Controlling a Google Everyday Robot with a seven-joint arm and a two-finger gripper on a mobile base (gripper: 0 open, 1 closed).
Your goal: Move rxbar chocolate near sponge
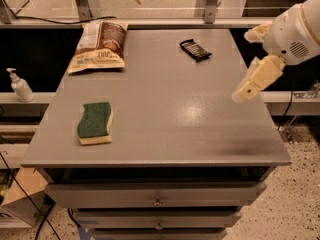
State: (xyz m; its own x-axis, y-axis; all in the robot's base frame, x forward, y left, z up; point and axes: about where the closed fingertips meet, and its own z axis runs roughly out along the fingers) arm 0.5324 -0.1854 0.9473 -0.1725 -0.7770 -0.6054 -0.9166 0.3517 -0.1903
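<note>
The rxbar chocolate [195, 49], a small black bar with pale lettering, lies at the back right of the grey table top [170, 114]. The sponge [94, 122], green on top with a yellow base, lies flat at the front left. My gripper [244, 64] hangs over the table's right edge, in front of and to the right of the bar, not touching it. Its cream fingers [257, 76] are spread apart and hold nothing.
A brown-and-white snack bag [99, 46] lies at the back left corner. A pump bottle [20, 85] stands on a shelf left of the table. Drawers [157, 196] sit under the top. Metal posts [86, 1] rise behind the table.
</note>
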